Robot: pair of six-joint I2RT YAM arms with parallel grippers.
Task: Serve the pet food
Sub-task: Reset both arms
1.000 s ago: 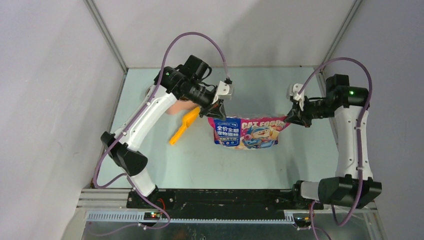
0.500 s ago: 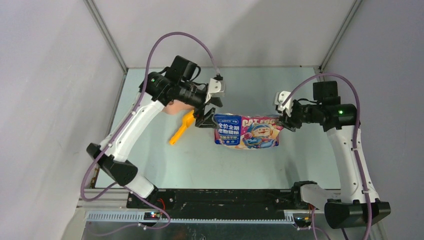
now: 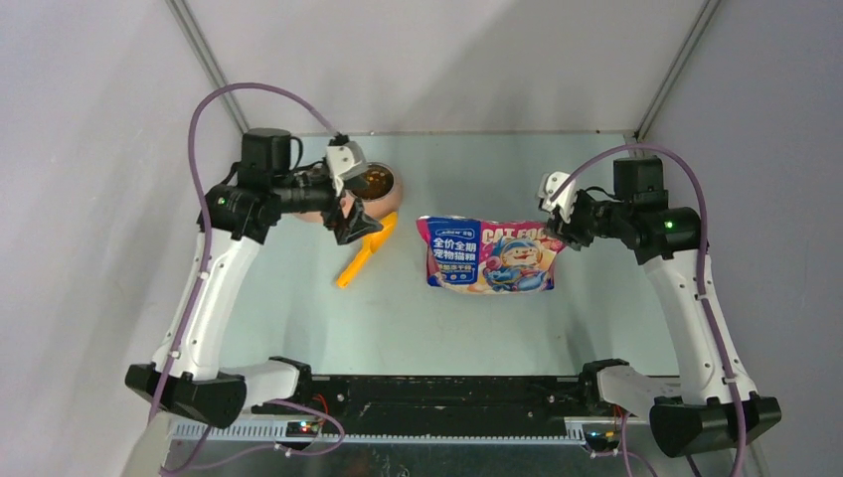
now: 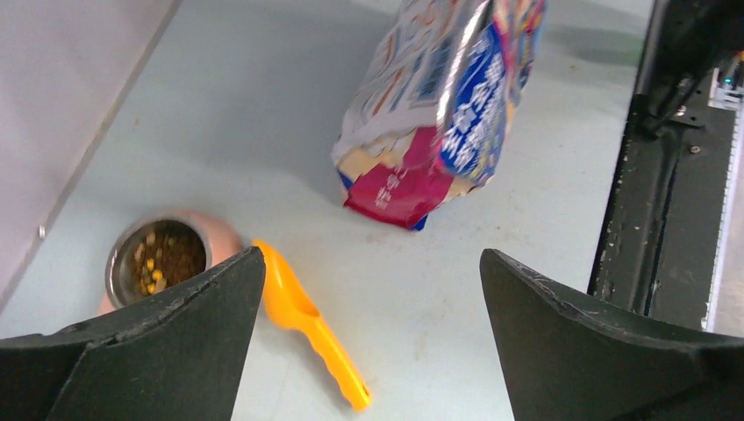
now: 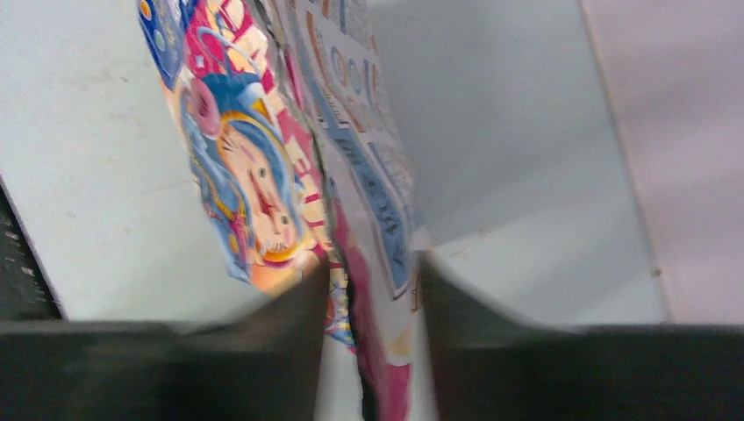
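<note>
The glossy blue, pink and red pet food bag [image 3: 492, 255] rests on the table at centre. Its right top corner stands between the fingers of my right gripper [image 3: 554, 236]. In the blurred right wrist view the bag's edge [image 5: 368, 202] fills the narrow gap of the right gripper [image 5: 373, 289]. My left gripper [image 3: 353, 224] hangs wide open and holds nothing, left of the bag and above the orange scoop [image 3: 363, 253]. Through the left gripper [image 4: 368, 263] I see the bag [image 4: 439, 105], the scoop [image 4: 307, 320] and brown kibble [image 4: 167, 259] in a steel bowl.
The pink feeder [image 3: 395, 196] with the kibble-filled bowl stands at the back left, touching the scoop's head. Grey walls close the table on three sides. A black rail [image 3: 437, 393] with both arm bases runs along the near edge.
My left gripper let go of the bag's left corner, opened wide and drew back left over the scoop. The bag stayed standing on the table. My right gripper is now opening at the right corner.
</note>
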